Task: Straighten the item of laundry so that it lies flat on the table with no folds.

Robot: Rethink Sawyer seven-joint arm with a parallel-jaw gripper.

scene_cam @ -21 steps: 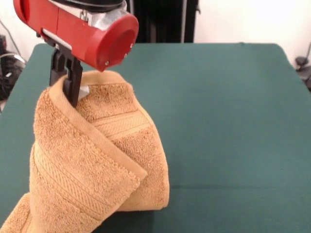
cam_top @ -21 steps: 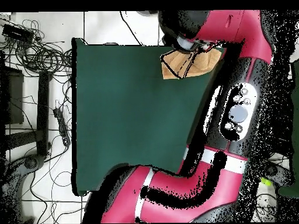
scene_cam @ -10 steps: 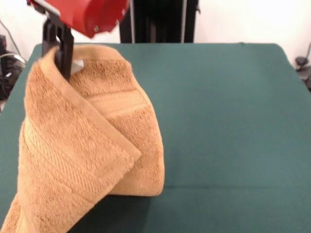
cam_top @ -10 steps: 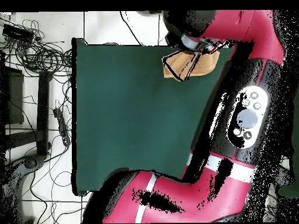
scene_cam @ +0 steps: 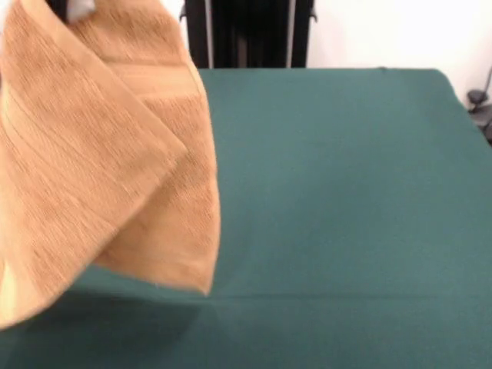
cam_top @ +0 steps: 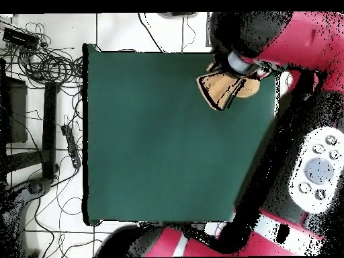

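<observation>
Towel [scene_cam: 108, 154] is now hanging higher than a second ago, its lower edge lifted clear of the table [scene_cam: 346, 192]. Gripper [scene_cam: 73, 6] is barely peeking above it at the top edge, its grip impossible to make out.

Even, bright light; the towel [scene_cam: 108, 146] is smeared with motion blur, casting a soft shadow on the table [scene_cam: 346, 192] beneath it.

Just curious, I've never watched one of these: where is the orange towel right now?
In the front view the towel hangs folded at the left, above the green table; overhead it sits under the arm's end, near the table's top right corner.
</observation>
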